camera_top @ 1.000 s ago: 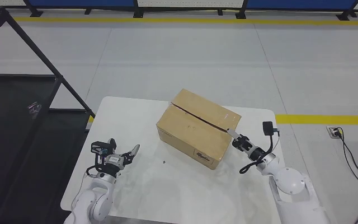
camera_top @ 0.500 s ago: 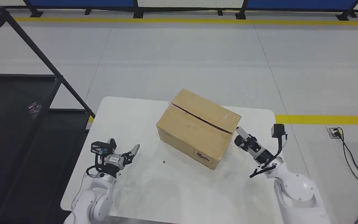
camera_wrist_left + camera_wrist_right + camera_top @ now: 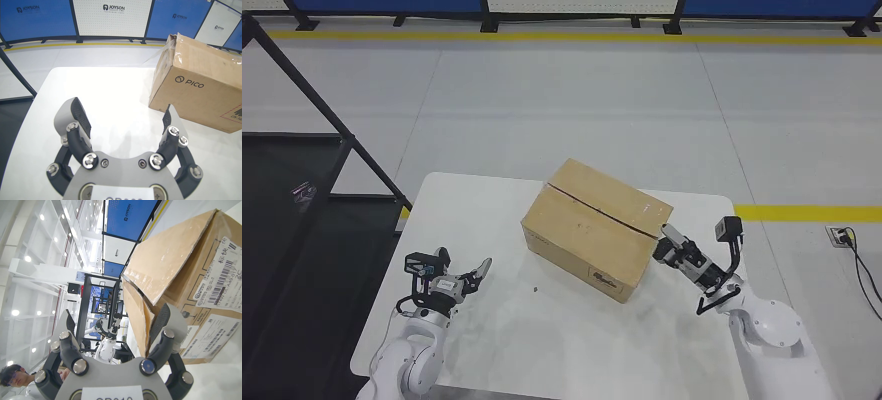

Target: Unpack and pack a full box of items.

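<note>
A closed brown cardboard box (image 3: 597, 228) lies at an angle in the middle of the white table (image 3: 542, 340), its two top flaps meeting in a seam. My right gripper (image 3: 669, 243) is at the box's right end, open. In the right wrist view the box (image 3: 160, 262) shows a slightly raised flap corner just inside one finger (image 3: 160, 319) of the right gripper (image 3: 115, 321). My left gripper (image 3: 460, 279) rests open over the table's left part, well short of the box. The left wrist view has the left gripper (image 3: 122, 109) with nothing between its fingers and the box (image 3: 198, 91) beyond.
A black metal frame (image 3: 312, 110) stands off the table's left side over a dark mat. Bare table lies in front of the box and between the two arms. A cable (image 3: 729, 262) loops from the right wrist.
The right gripper drew back from the box's end, then came in close to it again with the wrist turned. The left arm and the box have not moved.
</note>
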Robot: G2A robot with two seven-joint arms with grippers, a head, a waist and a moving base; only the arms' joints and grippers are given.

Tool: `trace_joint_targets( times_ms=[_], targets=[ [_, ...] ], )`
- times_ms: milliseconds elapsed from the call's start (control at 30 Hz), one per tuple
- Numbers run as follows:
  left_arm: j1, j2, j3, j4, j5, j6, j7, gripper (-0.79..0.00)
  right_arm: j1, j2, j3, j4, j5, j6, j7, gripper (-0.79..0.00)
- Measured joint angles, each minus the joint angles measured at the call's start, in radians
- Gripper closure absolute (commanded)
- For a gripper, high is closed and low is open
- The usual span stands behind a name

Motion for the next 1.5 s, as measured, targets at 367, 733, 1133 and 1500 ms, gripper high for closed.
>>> trace_joint_targets(
  times_ms=[367,733,1133,1500],
  targets=[
    [0.0,0.0,0.0,0.0,0.0,0.0,0.0,-0.785,0.018,0.011,-0.014,0.02,0.059,-0.019,0.047,-0.785],
    [0.0,0.0,0.0,0.0,0.0,0.0,0.0,-0.785,-0.008,0.029,-0.019,-0.002,0.049,-0.131,0.138,-0.785],
    [0.0,0.0,0.0,0.0,0.0,0.0,0.0,-0.785,-0.061,0.033,-0.079,-0.101,-0.199,-0.124,-0.077,-0.363],
    [0.0,0.0,0.0,0.0,0.0,0.0,0.0,-0.785,-0.047,0.037,-0.108,-0.095,-0.234,-0.093,-0.126,-0.132]
  ],
)
